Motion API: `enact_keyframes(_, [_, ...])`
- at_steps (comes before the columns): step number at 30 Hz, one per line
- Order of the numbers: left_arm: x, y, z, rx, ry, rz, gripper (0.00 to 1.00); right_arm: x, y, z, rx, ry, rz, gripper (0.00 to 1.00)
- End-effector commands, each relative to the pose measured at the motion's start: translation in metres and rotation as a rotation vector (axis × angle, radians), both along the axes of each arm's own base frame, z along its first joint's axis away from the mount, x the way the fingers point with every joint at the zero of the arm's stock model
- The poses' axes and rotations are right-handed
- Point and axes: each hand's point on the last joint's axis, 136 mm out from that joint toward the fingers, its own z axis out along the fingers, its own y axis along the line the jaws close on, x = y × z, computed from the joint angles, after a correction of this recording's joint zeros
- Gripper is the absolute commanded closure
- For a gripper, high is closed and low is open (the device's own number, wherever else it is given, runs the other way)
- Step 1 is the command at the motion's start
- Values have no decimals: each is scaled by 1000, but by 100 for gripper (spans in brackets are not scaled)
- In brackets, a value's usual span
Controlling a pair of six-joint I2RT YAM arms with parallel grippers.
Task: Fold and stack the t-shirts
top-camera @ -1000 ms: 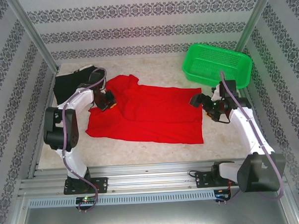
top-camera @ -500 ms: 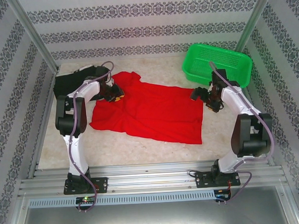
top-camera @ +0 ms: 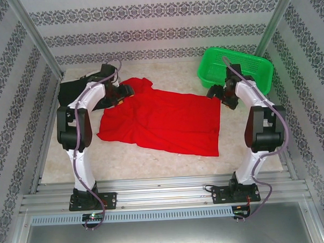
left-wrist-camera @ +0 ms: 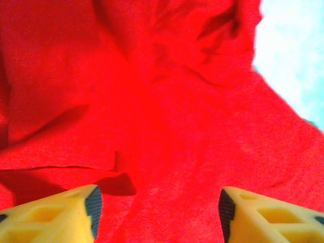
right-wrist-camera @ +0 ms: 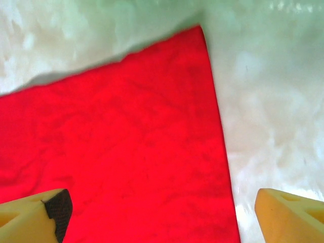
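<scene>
From above, the red shirt (top-camera: 167,121) lies spread, plain side up, across the middle of the table (top-camera: 131,161), somewhat rumpled along its left side, with a sleeve bunched at the far left corner. The black shirt (top-camera: 70,91) lies folded flat at the table's far left, just beside the red one. A green basket (top-camera: 236,70) stands at the far right. The left gripper (top-camera: 122,96) is over the red shirt's bunched far-left part; the right gripper (top-camera: 214,92) is at the shirt's far right corner, near the basket. In the left wrist view, the yellow fingers (left-wrist-camera: 55,217) stand apart, released, with creased red cloth lying below and beyond them and nothing pinched between them. In the right wrist view, the fingers (right-wrist-camera: 288,212) are spread wide and hold nothing; the red shirt's corner and straight side edge lie on the pale table beneath them, the edge running between the two fingers.
</scene>
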Motion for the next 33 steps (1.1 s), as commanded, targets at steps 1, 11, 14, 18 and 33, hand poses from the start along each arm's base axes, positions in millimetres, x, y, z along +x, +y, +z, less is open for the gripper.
enact_keyframes(1, [-14,-3,24,8,-31,-21,28,12,-9,-14,-46,44,-11,11])
enact_keyframes(11, [-115,32,-45,37,151,109,23,55,-18,-36,-133,66,13,25])
enact_keyframes(14, [-131,47,-66,51,181,163,24,65,-18,-43,-167,80,37,28])
enact_keyframes(18, [-152,68,-96,71,270,236,26,70,-15,-52,-197,117,70,33])
enact_keyframes(33, [-288,123,-115,139,508,422,28,36,8,-45,-246,119,116,31])
